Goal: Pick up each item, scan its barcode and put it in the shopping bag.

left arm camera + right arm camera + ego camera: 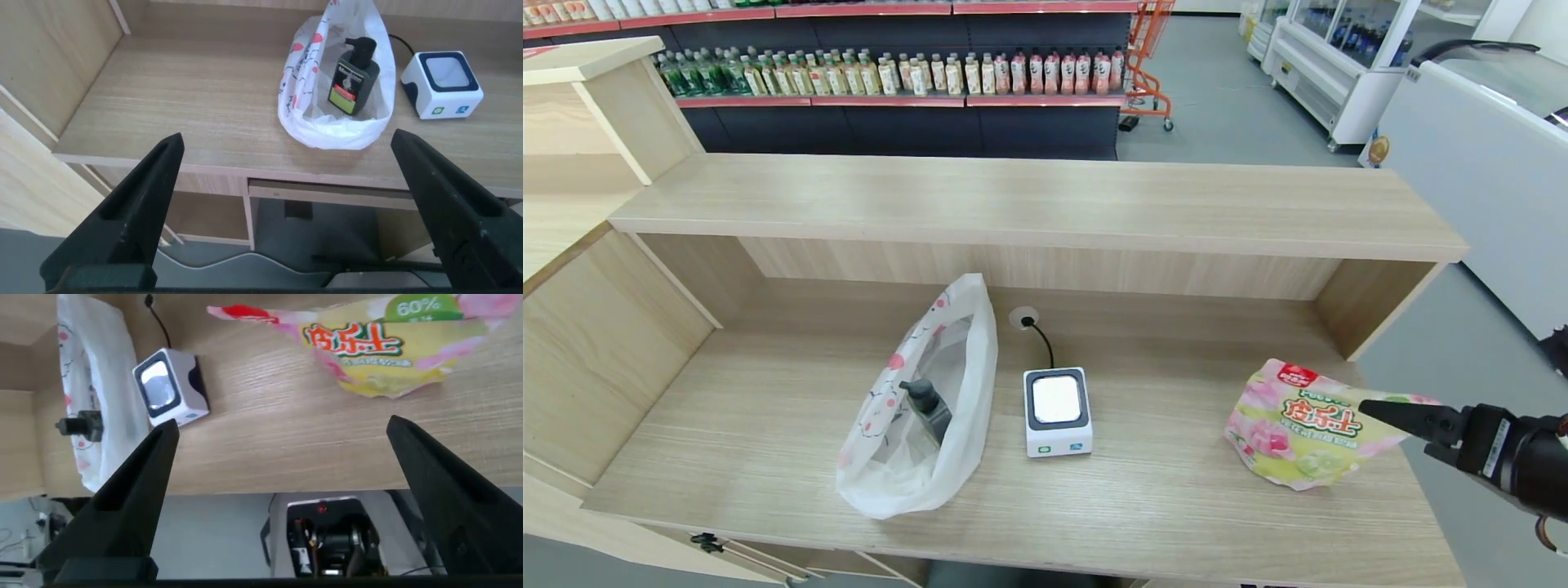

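A light wooden checkout counter [1176, 506] filled the foreground. A raised ledge [1045, 204] ran across its far side, and a wooden side panel [596, 343] closed it in at 9 o'clock. Beyond the ledge, at 12 o'clock, dark store shelves [890, 131] with red edging held rows of drink bottles [890, 75]. An orange trolley [1152, 57] stood on the grey floor [1241, 122] at 1 o'clock, and white freezer cabinets [1478, 163] lined the room at 2 o'clock.
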Tool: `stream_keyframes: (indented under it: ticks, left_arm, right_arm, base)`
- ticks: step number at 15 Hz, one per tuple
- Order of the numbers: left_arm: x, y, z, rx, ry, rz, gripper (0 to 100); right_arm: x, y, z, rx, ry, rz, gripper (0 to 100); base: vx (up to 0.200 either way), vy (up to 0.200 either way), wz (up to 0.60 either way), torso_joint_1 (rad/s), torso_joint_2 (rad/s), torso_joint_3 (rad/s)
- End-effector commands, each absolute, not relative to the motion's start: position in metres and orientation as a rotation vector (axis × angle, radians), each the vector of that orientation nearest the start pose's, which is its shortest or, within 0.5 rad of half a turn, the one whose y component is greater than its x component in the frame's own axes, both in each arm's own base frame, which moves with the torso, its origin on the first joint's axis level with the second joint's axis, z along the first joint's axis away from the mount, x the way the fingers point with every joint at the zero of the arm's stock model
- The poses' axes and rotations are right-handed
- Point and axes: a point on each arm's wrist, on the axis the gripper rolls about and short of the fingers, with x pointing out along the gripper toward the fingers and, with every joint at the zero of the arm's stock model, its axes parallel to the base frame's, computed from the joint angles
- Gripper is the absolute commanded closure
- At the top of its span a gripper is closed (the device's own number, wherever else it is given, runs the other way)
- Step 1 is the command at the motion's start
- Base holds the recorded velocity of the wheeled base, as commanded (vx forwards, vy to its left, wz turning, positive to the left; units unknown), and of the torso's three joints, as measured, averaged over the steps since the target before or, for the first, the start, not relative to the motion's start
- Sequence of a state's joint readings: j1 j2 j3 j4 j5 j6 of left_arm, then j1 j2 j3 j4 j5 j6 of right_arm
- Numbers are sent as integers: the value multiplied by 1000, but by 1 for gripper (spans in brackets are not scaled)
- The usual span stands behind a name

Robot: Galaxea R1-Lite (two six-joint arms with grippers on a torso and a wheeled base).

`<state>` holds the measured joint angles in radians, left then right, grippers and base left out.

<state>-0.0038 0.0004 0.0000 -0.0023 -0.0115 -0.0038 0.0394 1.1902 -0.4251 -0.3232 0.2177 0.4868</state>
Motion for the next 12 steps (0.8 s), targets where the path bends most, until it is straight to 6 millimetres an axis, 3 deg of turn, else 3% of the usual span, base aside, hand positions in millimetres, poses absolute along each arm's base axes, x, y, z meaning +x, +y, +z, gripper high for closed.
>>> stream_keyframes:
  ticks: [1, 2, 4, 7, 12]
  left_arm:
    - [-23, 0, 76, -5, -2, -14, 0]
    - [-23, 0, 76, -5, -2, -14, 0]
    - [-23, 0, 76, -5, -2, -14, 0]
    - [-23, 0, 76, -5, -2, -14, 0]
    - [-23, 0, 76, -5, -1, -15, 0]
  right_arm:
    - [156, 12, 189, 564, 449, 149, 0]
    - [156, 12, 189, 564, 449, 149, 0]
    - [164, 11, 223, 714, 426, 65, 0]
    - [171, 7, 231, 823, 449, -109, 0]
    - [208, -12, 197, 924, 558, -332, 0]
  base:
    - [0, 0, 0, 0, 0, 0]
    - [0, 0, 0, 0, 0, 0]
    - [0, 0, 0, 0, 0, 0]
    - [0, 0, 0, 0, 0, 0]
    - [0, 0, 0, 0, 0, 0]
